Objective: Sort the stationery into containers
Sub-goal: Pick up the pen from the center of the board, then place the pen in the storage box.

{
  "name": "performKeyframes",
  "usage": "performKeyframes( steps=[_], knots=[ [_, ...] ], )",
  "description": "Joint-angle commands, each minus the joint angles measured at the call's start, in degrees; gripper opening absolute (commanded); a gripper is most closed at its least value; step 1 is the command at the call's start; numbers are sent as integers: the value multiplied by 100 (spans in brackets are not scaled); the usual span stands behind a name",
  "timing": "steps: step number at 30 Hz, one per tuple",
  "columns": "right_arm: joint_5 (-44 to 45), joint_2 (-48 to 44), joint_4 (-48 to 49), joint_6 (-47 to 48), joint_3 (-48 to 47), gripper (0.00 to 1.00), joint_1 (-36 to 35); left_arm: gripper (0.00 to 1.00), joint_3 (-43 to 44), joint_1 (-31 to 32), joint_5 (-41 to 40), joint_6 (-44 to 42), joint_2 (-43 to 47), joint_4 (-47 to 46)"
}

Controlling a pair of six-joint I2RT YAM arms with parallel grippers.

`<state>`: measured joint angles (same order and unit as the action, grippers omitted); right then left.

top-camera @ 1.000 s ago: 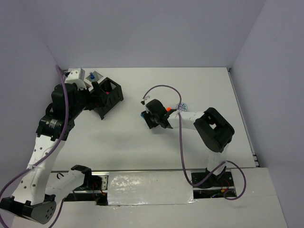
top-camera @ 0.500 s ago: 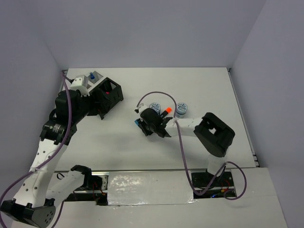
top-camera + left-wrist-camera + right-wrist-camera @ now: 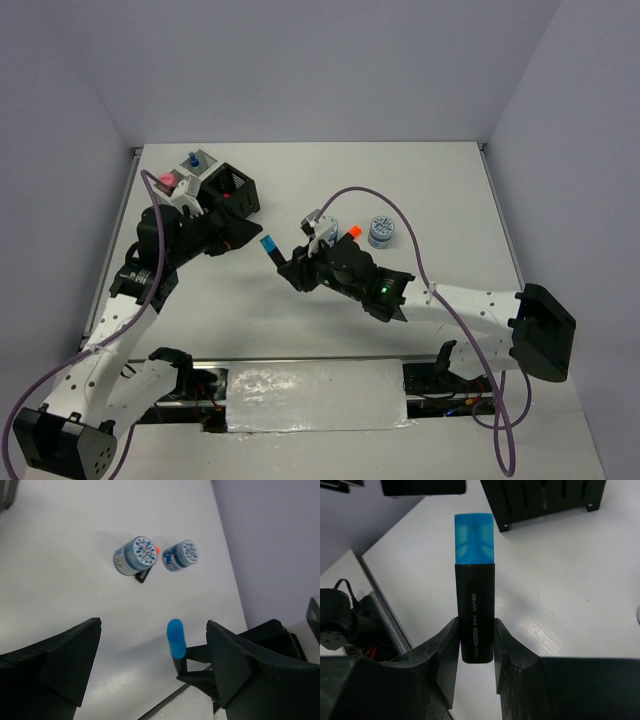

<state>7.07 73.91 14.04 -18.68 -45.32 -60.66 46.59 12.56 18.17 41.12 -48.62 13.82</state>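
Note:
My right gripper (image 3: 287, 264) is shut on a black marker with a blue cap (image 3: 474, 610) and holds it above the table, cap (image 3: 269, 243) pointing at the black mesh organiser (image 3: 236, 190). The organiser also shows in the right wrist view (image 3: 545, 500). My left gripper (image 3: 232, 232) is open and empty, just in front of the organiser; its fingers (image 3: 65, 665) stand wide apart. Two blue-white tins (image 3: 137, 555) (image 3: 181, 556) stand side by side, with an orange-capped marker (image 3: 352, 231) between them. One tin (image 3: 380, 231) is clear in the top view; my right arm mostly hides the other.
Two light-grey cups stand left of the organiser: one (image 3: 197, 163) holds the blue-capped bottle, the other (image 3: 168, 181) holds something pink. Walls close off the table at the back and both sides. A metal rail (image 3: 310, 375) runs along the near edge.
My right gripper has lifted the blue-capped marker off the table and carried it left towards the organiser. My left arm has drawn back from the cups, uncovering the pink item.

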Motion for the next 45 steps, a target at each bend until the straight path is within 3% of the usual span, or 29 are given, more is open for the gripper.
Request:
performKeyframes(
  steps=[1, 10, 17, 20, 21, 23, 24, 25, 27, 28, 29, 30, 33, 37, 42, 45],
  knots=[
    [101, -140, 581, -250, 58, 10, -112, 98, -211, 1, 888, 676, 46, -1432],
    [136, -184, 732, -207, -283, 10, -244, 92, -334, 36, 1259, 783, -209, -1690],
    [374, 97, 626, -40, -671, 10, -262, 76, -458, 98, 1426, 862, -332, -1892],
    [444, 185, 565, 13, -855, 10, -270, 59, -387, 107, 1478, 836, -394, -1910],
    [453, 229, 538, 39, -908, 10, -262, 45, -379, 107, 1505, 836, -402, -1927],
    [453, 343, 494, 101, -1005, 11, -262, 27, -283, 124, 1514, 784, -455, -1997],
    [410, 361, 494, 136, -1014, 14, -262, 4, -212, 133, 1505, 722, -481, -1972],
    [400, 378, 546, 180, -996, 17, -262, 0, -107, 142, 1374, 652, -534, -1910],
    [400, 344, 643, 189, -856, 41, -183, 0, 165, 159, 1181, 397, -701, -1752],
    [435, 283, 626, 128, -803, 50, -122, 0, 262, 151, 840, 283, -815, -1691],
    [488, 238, 565, -73, -690, 70, -43, 0, 472, 151, 576, 21, -877, -1594],
    [540, 177, 512, -188, -602, 99, 167, 0, 578, 151, 234, -129, -938, -1402],
    [655, -296, 441, -654, -75, 100, 650, 0, 886, 159, -1400, -604, -1228, -1259],
    [427, -781, 512, -822, 646, 100, 1012, 0, 1211, 63, -3578, -1149, -1955, -1724],
    [611, -1124, 117, -629, 814, 100, 1030, 0, 1800, -95, -4435, -1519, -2993, -2628],
    [611, -1265, 116, -576, 972, 100, 1056, 0, 2502, -131, -4717, -1783, -3845, -2683]
  ],
)
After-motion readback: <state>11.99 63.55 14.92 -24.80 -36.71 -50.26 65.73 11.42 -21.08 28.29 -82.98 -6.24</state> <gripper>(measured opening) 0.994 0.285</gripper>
